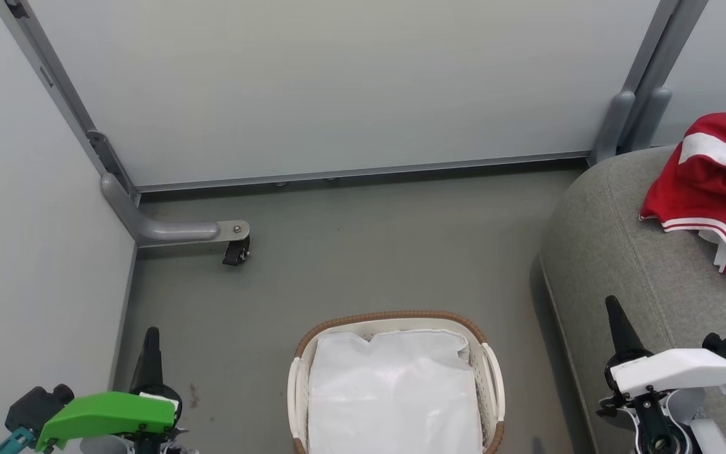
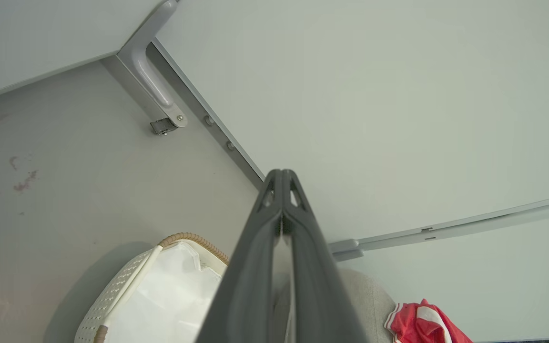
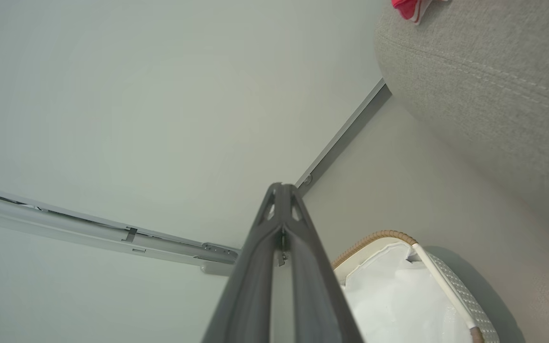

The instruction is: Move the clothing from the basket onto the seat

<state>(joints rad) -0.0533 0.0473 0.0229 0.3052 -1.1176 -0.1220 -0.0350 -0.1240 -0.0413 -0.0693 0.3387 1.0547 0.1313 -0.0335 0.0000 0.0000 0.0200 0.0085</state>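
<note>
The basket point(image 1: 394, 314) holds a white sheet point(image 1: 394, 391); clothing point(image 1: 709, 189) — on the seat point(image 1: 609, 265).

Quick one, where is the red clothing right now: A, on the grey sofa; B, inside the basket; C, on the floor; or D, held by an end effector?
A: the red clothing lies on the grey sofa, while the basket holds a white sheet.

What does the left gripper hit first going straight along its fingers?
Likely the pale wall panel, near its base rail; the shut left gripper aims there in its wrist view. Nothing seen in between, depth unclear.
</note>
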